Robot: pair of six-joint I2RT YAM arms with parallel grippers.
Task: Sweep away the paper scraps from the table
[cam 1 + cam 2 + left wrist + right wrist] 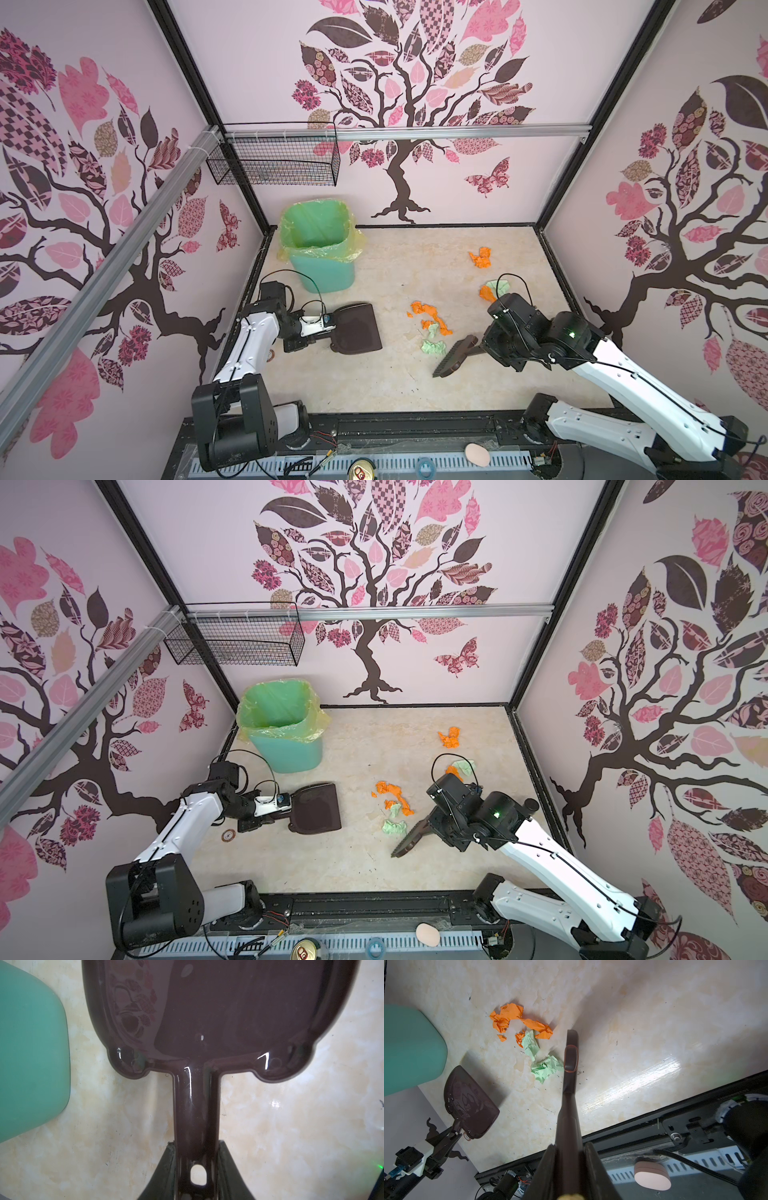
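Looking down on the beige marbled counter (374,386): your left jaws clench the dark-brown plastic dustpan (357,328) by its handle — your right jaws grip the dark-brown brush (451,357), just beside crumpled orange and mint-green paper scraps (433,347) mid-counter.

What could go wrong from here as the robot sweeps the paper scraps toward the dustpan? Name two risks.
1. Bare table separates the dustpan from the middle scraps; the brush in the right gripper might scatter light wads past it.
2. The two scraps beside the right arm and the far orange wad lie farther back than the brush and may be missed.
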